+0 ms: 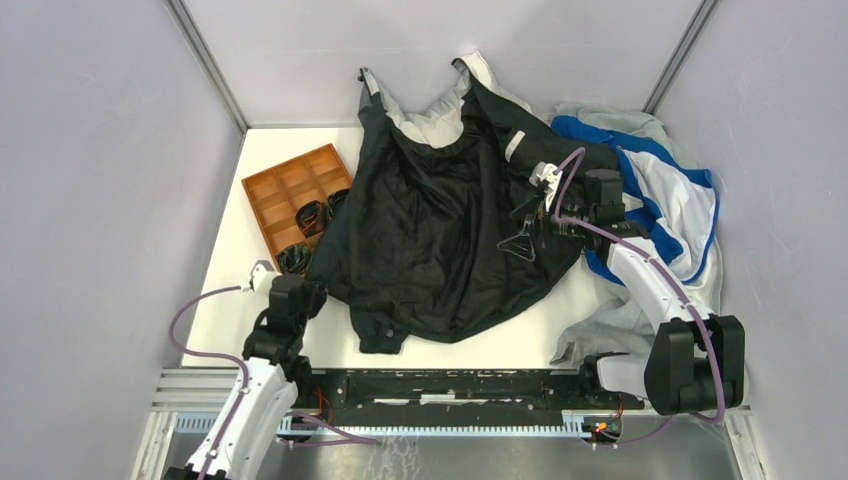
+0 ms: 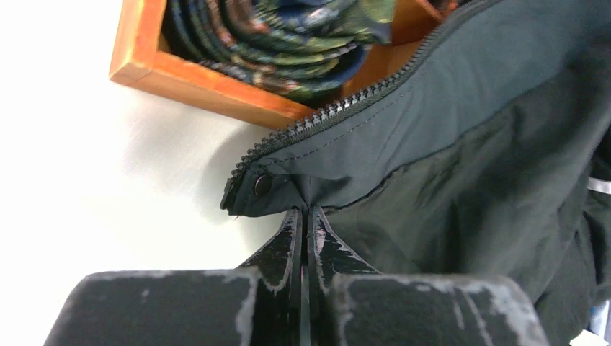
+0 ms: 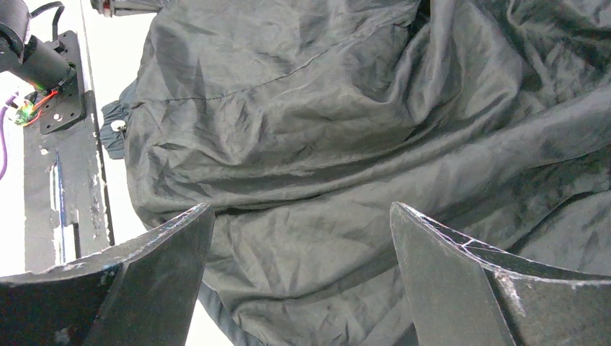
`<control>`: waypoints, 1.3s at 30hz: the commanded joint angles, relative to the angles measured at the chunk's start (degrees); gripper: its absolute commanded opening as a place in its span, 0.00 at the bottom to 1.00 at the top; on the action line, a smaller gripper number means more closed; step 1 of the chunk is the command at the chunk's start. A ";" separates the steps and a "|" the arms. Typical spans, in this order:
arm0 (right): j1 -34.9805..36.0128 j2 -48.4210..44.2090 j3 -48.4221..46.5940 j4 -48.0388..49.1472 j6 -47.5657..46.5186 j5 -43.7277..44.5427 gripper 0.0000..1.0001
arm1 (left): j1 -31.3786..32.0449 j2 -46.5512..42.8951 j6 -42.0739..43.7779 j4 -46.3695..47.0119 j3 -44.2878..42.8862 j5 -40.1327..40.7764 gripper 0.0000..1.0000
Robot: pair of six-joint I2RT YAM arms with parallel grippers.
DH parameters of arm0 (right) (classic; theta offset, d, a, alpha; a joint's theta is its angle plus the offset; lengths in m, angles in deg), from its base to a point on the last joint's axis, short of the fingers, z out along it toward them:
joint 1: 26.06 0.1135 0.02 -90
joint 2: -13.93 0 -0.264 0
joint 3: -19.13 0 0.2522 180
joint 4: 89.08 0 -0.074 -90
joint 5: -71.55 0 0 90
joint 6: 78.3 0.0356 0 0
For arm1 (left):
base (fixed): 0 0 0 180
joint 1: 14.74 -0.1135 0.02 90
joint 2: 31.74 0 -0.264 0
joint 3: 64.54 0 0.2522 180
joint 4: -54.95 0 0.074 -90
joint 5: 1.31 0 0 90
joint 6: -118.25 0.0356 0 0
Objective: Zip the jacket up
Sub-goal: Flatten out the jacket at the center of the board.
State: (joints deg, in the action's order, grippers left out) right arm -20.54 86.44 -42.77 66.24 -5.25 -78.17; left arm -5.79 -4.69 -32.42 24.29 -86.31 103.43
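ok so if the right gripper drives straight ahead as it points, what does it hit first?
The jacket: its crumpled dark fabric fills the view ahead of the open right gripper, nothing in between. How far off the cloth lies is hard to judge.

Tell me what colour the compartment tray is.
The tray is orange-brown, like wood; the left wrist view shows it best.
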 commanded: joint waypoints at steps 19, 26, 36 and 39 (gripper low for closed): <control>-9.14 3.87 -12.67 -6.47 -0.60 9.17 0.98 | 32.75 34.59 41.16 -0.72 -52.65 -17.92 0.02; -14.78 2.98 -12.62 -7.90 -0.55 15.62 0.98 | 50.07 66.16 51.19 -12.34 -70.84 -22.59 0.14; -20.87 8.09 -18.79 -11.02 -3.88 16.39 0.98 | 49.71 54.44 47.82 -14.64 -70.96 -6.04 0.99; -21.07 10.41 -21.11 -10.82 -3.97 17.34 0.98 | 47.75 48.21 44.62 -11.67 -65.58 -3.88 1.00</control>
State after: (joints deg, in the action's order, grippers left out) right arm -41.29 94.51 -59.38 55.18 -8.09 -62.07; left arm 43.85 53.56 14.95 7.96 -155.69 93.60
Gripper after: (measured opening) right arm 0.979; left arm 0.993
